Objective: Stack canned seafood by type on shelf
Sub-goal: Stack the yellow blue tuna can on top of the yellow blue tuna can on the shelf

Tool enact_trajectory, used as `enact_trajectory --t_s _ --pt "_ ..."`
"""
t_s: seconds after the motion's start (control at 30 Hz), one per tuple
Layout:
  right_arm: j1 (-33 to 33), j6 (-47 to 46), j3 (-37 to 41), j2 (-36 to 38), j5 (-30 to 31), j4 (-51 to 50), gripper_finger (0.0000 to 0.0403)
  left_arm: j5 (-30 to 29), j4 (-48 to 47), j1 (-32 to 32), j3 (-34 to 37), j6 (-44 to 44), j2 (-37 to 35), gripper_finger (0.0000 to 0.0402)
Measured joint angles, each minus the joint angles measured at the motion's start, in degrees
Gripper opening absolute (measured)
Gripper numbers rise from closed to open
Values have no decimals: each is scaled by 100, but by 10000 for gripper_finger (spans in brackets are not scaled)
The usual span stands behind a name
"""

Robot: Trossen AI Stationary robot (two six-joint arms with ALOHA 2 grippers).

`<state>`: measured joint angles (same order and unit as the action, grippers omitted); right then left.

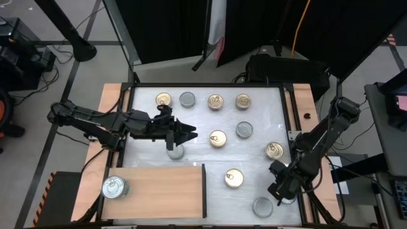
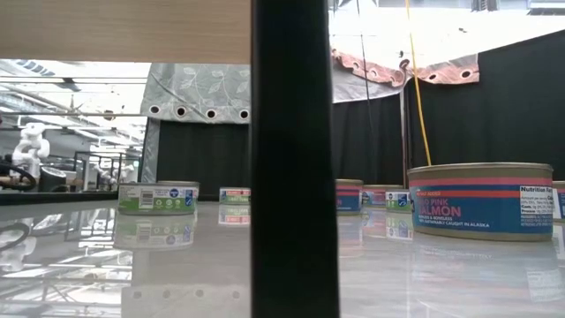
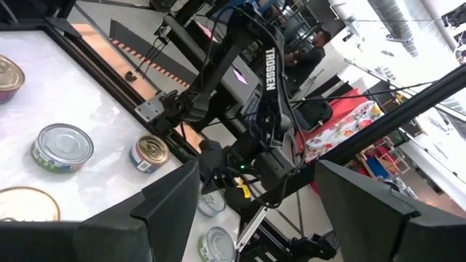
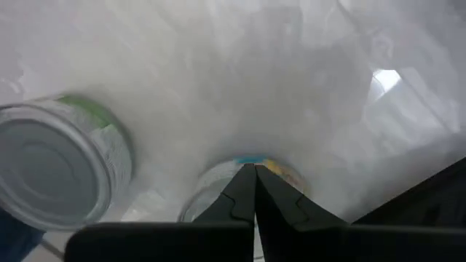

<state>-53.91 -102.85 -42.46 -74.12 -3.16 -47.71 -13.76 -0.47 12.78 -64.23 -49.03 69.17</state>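
Several round flat tins lie scattered on the white tabletop, gold-lidded ones such as one tin and silver-lidded ones such as another. One silver tin sits on the left end of the light-brown shelf board at the near edge. My left gripper is open and level over the table's middle, just beyond a silver tin; its fingers frame only the far arm. My right gripper is shut and low near the right near corner, beside a silver tin. My right gripper points down at the tabletop with its shut fingertips in front of the rim of a second tin. The tips hide the spot, so I cannot tell whether they touch it. My left gripper touches nothing.
A row of tins lines the far edge, from a gold tin to another gold one. More gold tins lie near my right arm. A dark upright bar blocks the middle of the low view. The shelf's right part is bare.
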Motion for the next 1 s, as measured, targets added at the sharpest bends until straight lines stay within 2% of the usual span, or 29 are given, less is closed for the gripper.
enact_trajectory --t_s 0.13,0.73,1.0 --pt "-31 8 0 -93 -133 45 0 -2 -2 0 0 2 0 279" --pt "-20 149 -2 -360 22 149 0 -2 0 0 0 -15 0 279" --pt "-34 145 -378 -197 -27 -399 0 -2 0 0 0 -16 0 279"
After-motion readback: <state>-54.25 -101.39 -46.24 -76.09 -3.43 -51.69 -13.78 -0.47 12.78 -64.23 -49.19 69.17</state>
